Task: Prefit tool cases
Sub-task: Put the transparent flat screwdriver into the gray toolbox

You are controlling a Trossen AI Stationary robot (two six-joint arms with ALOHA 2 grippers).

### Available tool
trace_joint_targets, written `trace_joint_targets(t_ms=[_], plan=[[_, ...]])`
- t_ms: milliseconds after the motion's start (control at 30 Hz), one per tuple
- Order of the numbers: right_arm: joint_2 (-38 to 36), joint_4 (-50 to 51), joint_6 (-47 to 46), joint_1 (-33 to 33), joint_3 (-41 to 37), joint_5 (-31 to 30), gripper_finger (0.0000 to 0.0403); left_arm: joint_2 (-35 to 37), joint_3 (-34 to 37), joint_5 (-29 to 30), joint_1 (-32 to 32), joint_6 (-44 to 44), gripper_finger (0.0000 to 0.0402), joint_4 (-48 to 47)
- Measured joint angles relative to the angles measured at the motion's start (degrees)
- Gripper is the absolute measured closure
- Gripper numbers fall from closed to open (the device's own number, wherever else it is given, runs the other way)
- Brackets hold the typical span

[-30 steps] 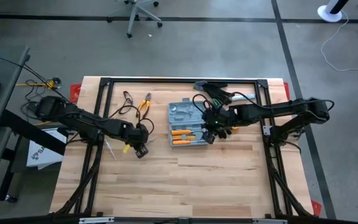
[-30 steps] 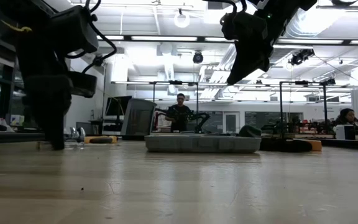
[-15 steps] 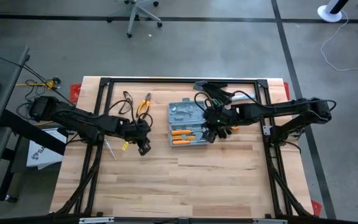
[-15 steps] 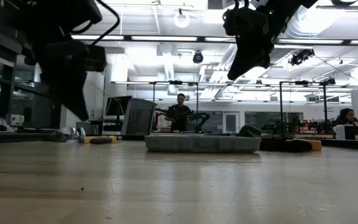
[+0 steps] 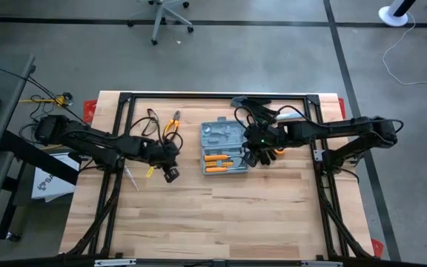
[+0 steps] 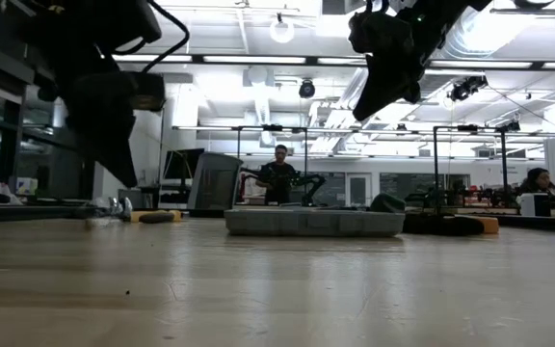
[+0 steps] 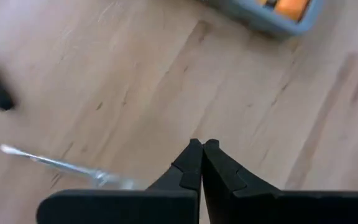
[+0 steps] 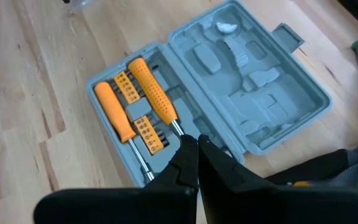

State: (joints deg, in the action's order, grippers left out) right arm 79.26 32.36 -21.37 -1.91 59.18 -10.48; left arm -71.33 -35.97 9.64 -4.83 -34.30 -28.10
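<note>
The grey moulded plastic case [image 8: 216, 93] lies open mid-table on pale wood planks [image 5: 221, 215], its two orange ribbed screwdrivers [image 8: 151, 93] clearest from the right wrist, under the right gripper [image 8: 197, 144], pinched together empty like the left gripper [image 7: 202, 148]
</note>
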Motion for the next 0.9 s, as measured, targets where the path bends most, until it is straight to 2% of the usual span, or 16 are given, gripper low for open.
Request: trace_joint_targets(t_ms=[167, 467, 667, 900], plan=[[0.0, 0.0, 0.02, -0.01, 0.0, -0.03, 0.0403, -0.02, 1.04, 2.83, 0.53, 0.04, 0.0401, -2.66], [0.0, 0.07, 0.97, -0.09, 0.0, -0.09, 0.0403, -0.02, 1.6, 4.64, 4.5, 2.05, 0.0401, 0.29], [-0.02, 0.24, 1.09, -0.22, 0.0, -0.13, 0.0403, -2.96, 1.6, 0.12, 6.72, 2.16, 0.0401, 5.47], [-0.02, 3.12, 0.97, -0.22, 0.0, -0.15, 0.0403, -10.39, 1.6, -6.51, 4.13, -2.27, 0.0401, 5.45]])
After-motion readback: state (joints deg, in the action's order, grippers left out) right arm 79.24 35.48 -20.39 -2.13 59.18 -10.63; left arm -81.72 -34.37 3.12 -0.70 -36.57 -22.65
